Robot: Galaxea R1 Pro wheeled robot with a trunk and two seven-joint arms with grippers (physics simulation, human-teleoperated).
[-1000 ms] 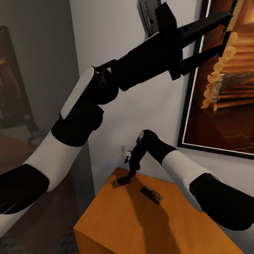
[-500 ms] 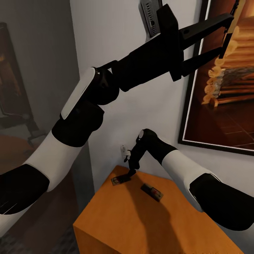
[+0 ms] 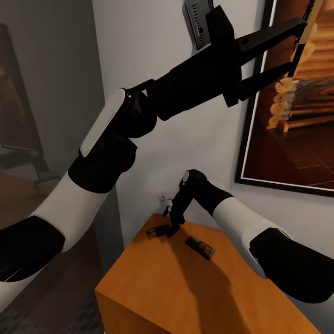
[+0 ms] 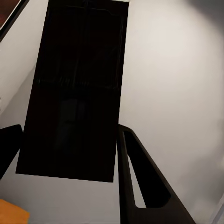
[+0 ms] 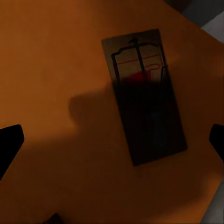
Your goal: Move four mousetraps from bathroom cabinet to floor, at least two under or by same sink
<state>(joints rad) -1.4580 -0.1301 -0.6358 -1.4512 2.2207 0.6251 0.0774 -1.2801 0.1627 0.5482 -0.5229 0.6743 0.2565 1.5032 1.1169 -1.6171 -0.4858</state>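
Two mousetraps lie on the orange-brown cabinet top [image 3: 153,287]. One mousetrap [image 3: 155,232] is near the back left corner and the other mousetrap [image 3: 200,247] lies a little to its right. My right gripper [image 3: 172,229] points down over the left one, just beside it. In the right wrist view this mousetrap [image 5: 142,93] lies flat with its wire and red spot showing, partly in shadow, and the right gripper [image 5: 112,140] stands open around it, fingertips [image 5: 9,142] far apart. My left gripper [image 3: 285,48] is raised high by the wall, holding a mousetrap between its fingers.
A white wall stands right behind the cabinet, with a small socket [image 3: 162,198] near the cabinet's back left corner and a large dark-framed picture [image 3: 297,139] at the right. A grey device [image 3: 197,21] hangs high on the wall. At the left, a dim doorway opens beyond the cabinet's left edge.
The view has shifted slightly. My right gripper has sunk a little closer to the cabinet top beside the left mousetrap. The left arm holds its pose.
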